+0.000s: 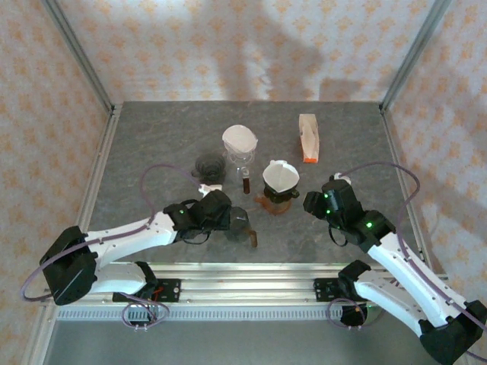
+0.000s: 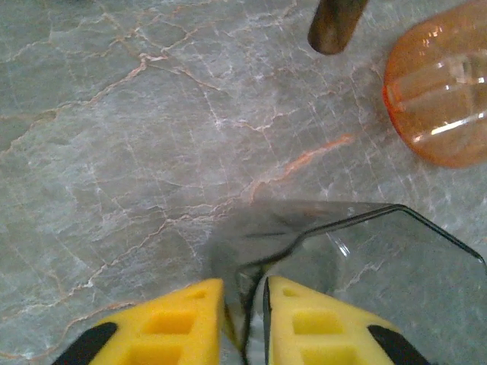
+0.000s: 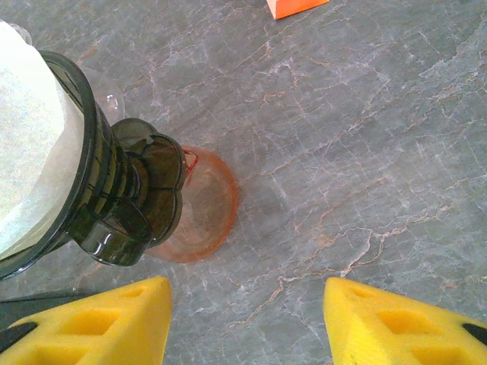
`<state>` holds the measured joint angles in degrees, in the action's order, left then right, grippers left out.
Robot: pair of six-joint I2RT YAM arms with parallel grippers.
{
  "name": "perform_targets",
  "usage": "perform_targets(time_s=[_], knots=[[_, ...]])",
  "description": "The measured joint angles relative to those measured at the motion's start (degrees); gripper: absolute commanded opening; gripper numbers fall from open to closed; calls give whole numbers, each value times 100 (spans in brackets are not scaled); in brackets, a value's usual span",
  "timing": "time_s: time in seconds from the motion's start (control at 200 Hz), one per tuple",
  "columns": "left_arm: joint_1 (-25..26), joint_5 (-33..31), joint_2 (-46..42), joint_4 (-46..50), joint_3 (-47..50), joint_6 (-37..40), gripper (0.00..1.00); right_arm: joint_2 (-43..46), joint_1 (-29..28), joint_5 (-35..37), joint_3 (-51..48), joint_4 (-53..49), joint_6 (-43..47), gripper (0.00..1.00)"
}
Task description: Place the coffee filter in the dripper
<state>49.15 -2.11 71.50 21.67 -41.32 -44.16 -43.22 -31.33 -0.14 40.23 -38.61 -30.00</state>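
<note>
At centre of table [image 1: 152,137], slightly right: dark dripper [image 1: 278,193] upright on orange jug [image 1: 266,204], mouth up, w/ white paper filter [image 1: 280,175] seated inside it. Judging by this, the placing looks done or nearly so. Whether the paper sits flush to the wall can't be told.

Key relation: dripper stands just left of right gripper [image 1: 312,201], close but apart, no contact. Right wrist view: dripper [image 3: 114,190] and filter [image 3: 30,137] at left of frame, off to the side of the jaw gap, w/ orange jug [image 3: 205,205] under them. Right gripper [image 3: 245,293] jaws part open, bare table between. Dripper's long axis is vertical, so any touch-up would need an approach from above, not side-on. Right arm is nearer; left gripper [image 1: 222,215] lies near-left of jug, a bit further off.

Left wrist view: left gripper [image 2: 245,293] jaws narrow, thin edge of a clear grey plastic piece [image 2: 380,258] in the slot; pinched or loose, can't tell. Orange jug [image 2: 441,91] at right of that view, brown handle of a glass server beside it.

Other items: second paper cone [image 1: 240,138] on a glass [image 1: 242,158], far-left of dripper; white packet [image 1: 308,138] w/ orange end, far right.

Writing: no brand, label or text legible on anything, packet incl.
</note>
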Motion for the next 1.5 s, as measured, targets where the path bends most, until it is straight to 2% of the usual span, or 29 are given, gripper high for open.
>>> perform_targets(time_s=[0.205,0.37,0.475,0.57,0.666,0.786,0.906,0.981,1.071,1.186,1.381,1.501], knots=[[28,4,-22,114,-33,59,53,0,0,0,0,0,-4,57],[-140,96,-529,199,-55,46,54,24,0,0,-2,0,-24,58],[-990,361,-925,68,-109,35,54,61,0,-2,-24,7,-42,58],[-1864,616,-868,-157,-166,28,51,66,0,-2,-61,28,-66,58],[-2581,942,-297,-483,-337,28,49,66,0,-4,-83,42,-92,58],[-3060,1158,551,-929,-601,20,48,66,0,-2,-83,44,-105,58],[-3187,1224,1211,-1115,-975,24,47,103,0,0,-83,42,-105,58],[-3191,1220,1504,-1215,-1198,20,41,157,0,2,-83,39,-103,59],[-3191,1185,1694,-1204,-1377,26,36,219,0,28,-83,33,-101,59],[-3195,1099,1808,-1126,-1526,22,34,249,0,44,-83,2,-96,59],[-3193,977,1731,-857,-1565,11,49,247,0,55,-92,0,-87,59],[-3189,892,1480,-730,-1554,-98,51,247,0,68,-125,4,-87,59]])
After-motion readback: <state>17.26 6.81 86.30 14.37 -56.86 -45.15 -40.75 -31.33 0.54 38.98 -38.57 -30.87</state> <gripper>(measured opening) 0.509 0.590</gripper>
